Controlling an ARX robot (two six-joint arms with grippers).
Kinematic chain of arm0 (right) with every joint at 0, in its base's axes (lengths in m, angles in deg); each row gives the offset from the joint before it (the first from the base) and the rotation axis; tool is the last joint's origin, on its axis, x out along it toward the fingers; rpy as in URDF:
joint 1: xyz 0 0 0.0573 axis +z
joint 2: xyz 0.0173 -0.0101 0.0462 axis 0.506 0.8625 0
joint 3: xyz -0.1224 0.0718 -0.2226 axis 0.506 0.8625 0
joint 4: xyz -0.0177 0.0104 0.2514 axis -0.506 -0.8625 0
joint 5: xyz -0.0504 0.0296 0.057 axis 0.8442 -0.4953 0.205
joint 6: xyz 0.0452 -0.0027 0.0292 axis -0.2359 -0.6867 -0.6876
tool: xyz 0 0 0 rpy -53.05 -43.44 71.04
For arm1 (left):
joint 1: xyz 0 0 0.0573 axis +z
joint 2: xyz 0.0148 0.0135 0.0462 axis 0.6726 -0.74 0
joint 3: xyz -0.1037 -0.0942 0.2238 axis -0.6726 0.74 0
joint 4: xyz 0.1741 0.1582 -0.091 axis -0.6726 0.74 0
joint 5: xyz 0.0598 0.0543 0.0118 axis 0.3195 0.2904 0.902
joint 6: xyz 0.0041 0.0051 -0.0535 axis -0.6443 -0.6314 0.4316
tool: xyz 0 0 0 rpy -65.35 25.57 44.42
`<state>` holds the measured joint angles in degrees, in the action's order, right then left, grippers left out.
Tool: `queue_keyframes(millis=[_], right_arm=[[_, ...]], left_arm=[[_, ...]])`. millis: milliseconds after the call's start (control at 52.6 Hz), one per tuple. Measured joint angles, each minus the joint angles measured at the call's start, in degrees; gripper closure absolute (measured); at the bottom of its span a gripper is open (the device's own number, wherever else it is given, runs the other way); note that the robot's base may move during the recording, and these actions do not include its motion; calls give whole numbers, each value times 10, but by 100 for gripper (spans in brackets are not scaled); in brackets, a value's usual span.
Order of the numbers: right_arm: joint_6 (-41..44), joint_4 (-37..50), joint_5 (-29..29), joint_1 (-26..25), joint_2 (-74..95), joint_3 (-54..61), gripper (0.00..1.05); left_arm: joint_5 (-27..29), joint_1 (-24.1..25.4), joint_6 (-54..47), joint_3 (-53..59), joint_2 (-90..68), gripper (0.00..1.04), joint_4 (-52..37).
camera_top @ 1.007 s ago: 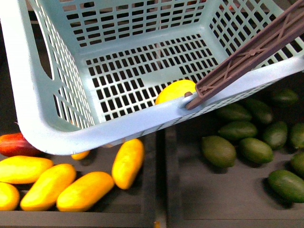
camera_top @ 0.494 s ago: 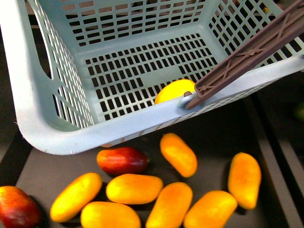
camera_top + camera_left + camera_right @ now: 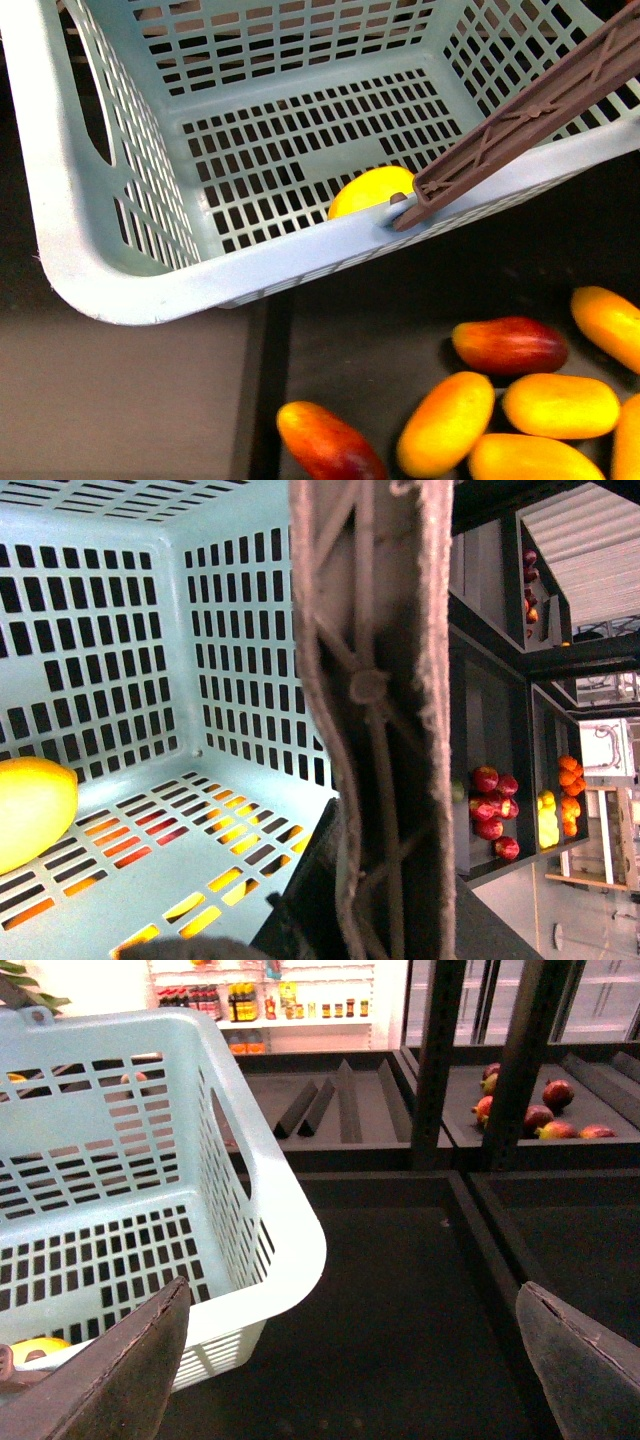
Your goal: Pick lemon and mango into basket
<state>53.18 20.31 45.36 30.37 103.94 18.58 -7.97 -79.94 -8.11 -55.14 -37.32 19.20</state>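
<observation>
The light teal basket (image 3: 190, 275) fills the upper front view, hanging over the shelf. My left gripper (image 3: 372, 920) is shut on its brown handle (image 3: 375, 710), which crosses the rim (image 3: 520, 105). One lemon (image 3: 368, 190) lies on the slotted floor against the near wall, and shows again in the left wrist view (image 3: 30, 805). Several yellow-orange mangoes (image 3: 445, 422) and red-blushed ones (image 3: 510, 345) lie in a dark tray below the basket, at the lower right. My right gripper (image 3: 350, 1360) is open beside the basket's corner (image 3: 270, 1200), with nothing between its fingers (image 3: 120, 1370).
A dark tray divider (image 3: 268, 380) runs under the basket, with a bare grey-brown tray floor (image 3: 120, 400) to its left. Dark upright posts (image 3: 435, 1060) and shelves with red fruit (image 3: 540, 1110) stand beyond the right gripper.
The fruit below has slid to the right in the front view: green fruits left the view, then the mangoes moved to the lower right. Basket and lemon kept their place in view.
</observation>
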Motion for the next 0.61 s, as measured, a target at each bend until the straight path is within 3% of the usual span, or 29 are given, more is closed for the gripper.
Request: queue_keyframes(millis=[323,380,418,456,608], right_arm=[[0,0,-3,1,1,1,9],[-26,-126,26,2,-10,-37,9],[-34,-216,14,-9,3,-75,9],[-34,-248,-9,-20,24,-94,9],[-4,-213,-101,-75,123,-129,9]], left_arm=[[17,9,-9,1,2,99,0],[12,9,-7,1,2,99,0],[7,8,-2,1,2,99,0],[4,5,-2,1,2,99,0],[-4,0,-2,1,2,99,0]])
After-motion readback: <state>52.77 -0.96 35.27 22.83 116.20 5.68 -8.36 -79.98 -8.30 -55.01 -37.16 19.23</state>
